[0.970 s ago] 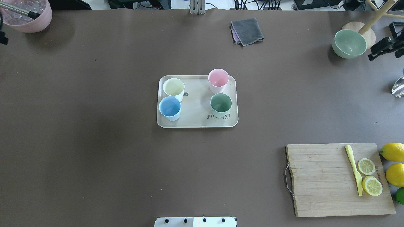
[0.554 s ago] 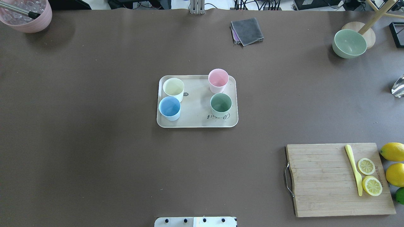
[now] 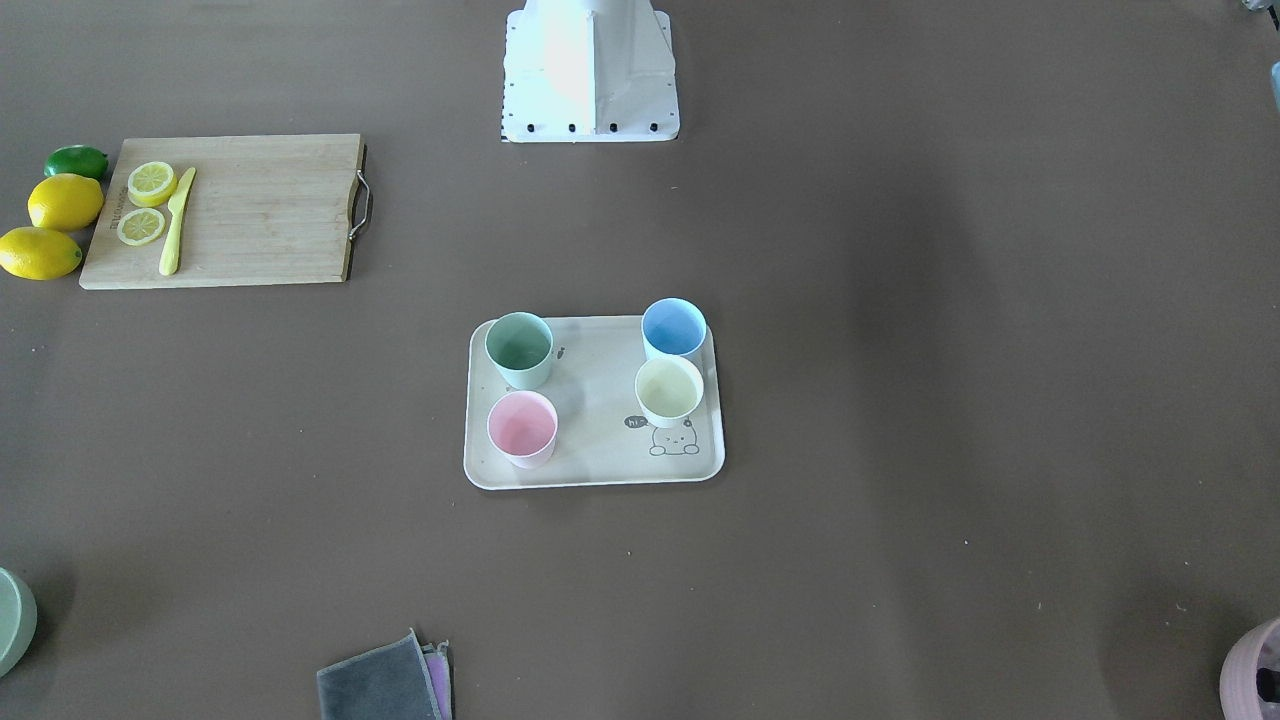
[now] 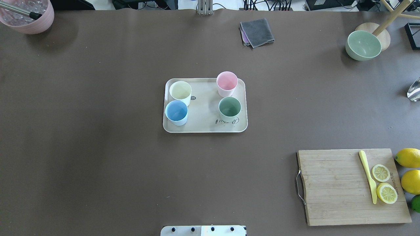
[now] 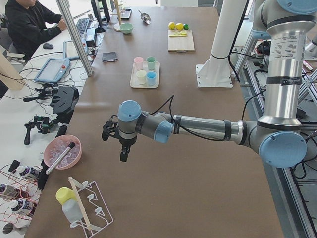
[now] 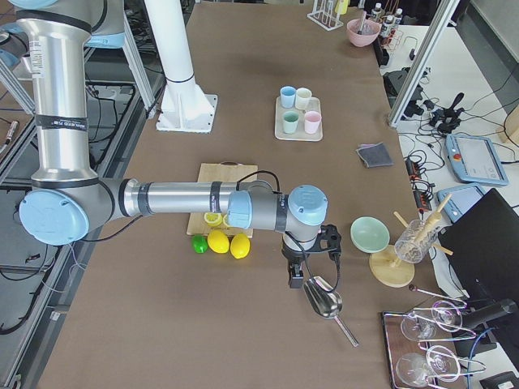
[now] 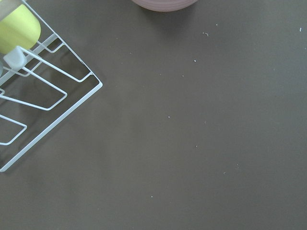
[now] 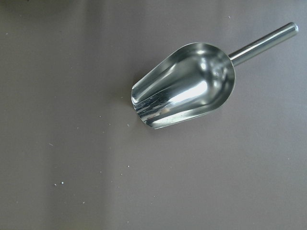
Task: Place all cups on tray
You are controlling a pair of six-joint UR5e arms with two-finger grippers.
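The beige tray (image 4: 205,111) lies mid-table, also in the front-facing view (image 3: 600,400). Several cups stand upright on it: yellow (image 4: 180,90), blue (image 4: 176,111), pink (image 4: 226,82) and green (image 4: 229,107). No gripper shows in the overhead or front-facing views. My left gripper (image 5: 124,154) hangs over bare table near the table's left end, far from the tray. My right gripper (image 6: 296,279) hangs above a metal scoop (image 8: 184,98) near the right end. I cannot tell whether either is open or shut.
A wooden cutting board (image 4: 334,186) holds lemon slices (image 4: 380,172) and a yellow knife (image 4: 368,175); lemons (image 4: 408,157) lie beside it. A green bowl (image 4: 363,45), a grey cloth (image 4: 257,32), a pink bowl (image 4: 29,14) and a wire rack (image 7: 38,91) stand at the edges.
Both grippers, seen one second ago at the left and right edges of the overhead view, have moved outward and out of it. The cups and tray have not moved.
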